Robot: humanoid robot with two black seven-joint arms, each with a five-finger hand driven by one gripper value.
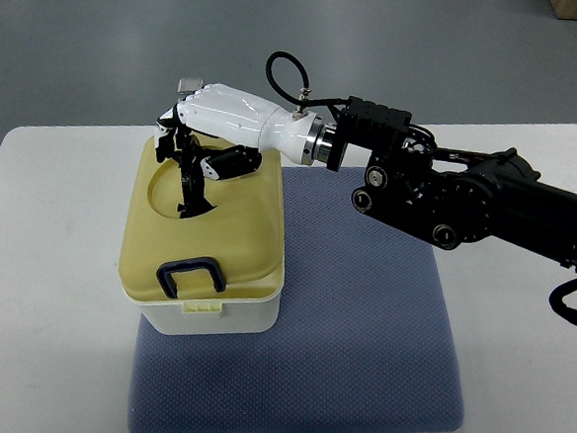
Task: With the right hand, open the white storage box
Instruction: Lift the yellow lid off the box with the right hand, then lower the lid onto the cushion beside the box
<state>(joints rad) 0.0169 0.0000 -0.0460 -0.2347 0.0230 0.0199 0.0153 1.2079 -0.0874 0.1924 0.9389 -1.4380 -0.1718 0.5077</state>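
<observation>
Barely begun: pale yellow plastic lid [217, 241] seated shut on white storage box [224, 316] upon blue padded mat [358, 360], white right hand [199, 146] above lid's far edge, fingers curled, gripping nothing.

You see a white storage box [224, 316] of smooth plastic with a matt pale-yellow lid [237, 238] and glossy dark-blue handle [193, 274]. The blue mat [358, 360] looks like dimpled cloth; the right hand [197, 143] has a glossy white shell, and the table [46, 289] is smooth white.
</observation>
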